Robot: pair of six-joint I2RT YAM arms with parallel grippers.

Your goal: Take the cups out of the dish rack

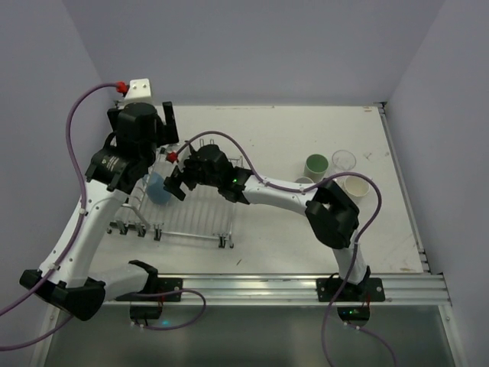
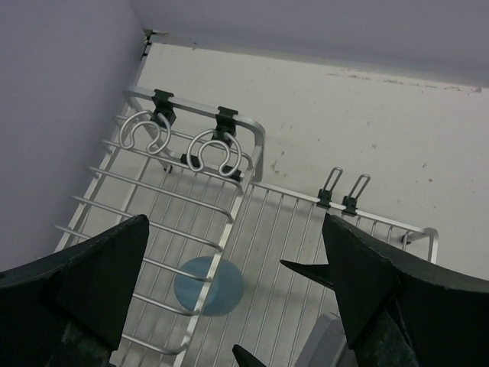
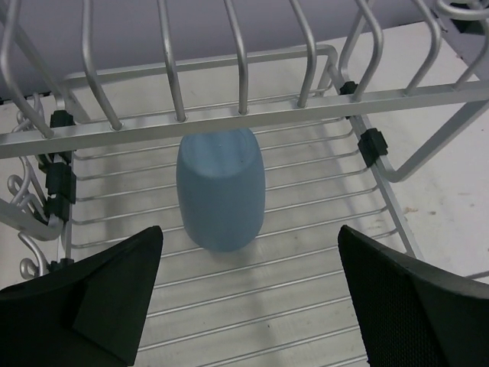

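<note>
A lone blue cup [image 3: 220,191] sits inside the dish rack [image 1: 191,222] at its left end, partly under a silver rail [image 3: 229,118]; seen from the right wrist, its long axis runs from that rail toward the camera, the rounded closed end nearest the lens; from the left wrist above, it shows as a round closed disc facing up, no open mouth in sight — whether it stands upside down or leans cannot be told. The right gripper [image 3: 250,229] hovers well above the rack floor just short of the cup, fingers spread wide to either side of it, touching nothing; the left gripper [image 2: 235,225] hangs above the same end of the rack, jaws equally wide and empty. Out on the white table [image 1: 267,130] to the right, well apart from the rack, stand a pale green cup [image 1: 316,164], a clear cup [image 1: 344,160] and a cream cup [image 1: 357,186] — mouths up, close together.
</note>
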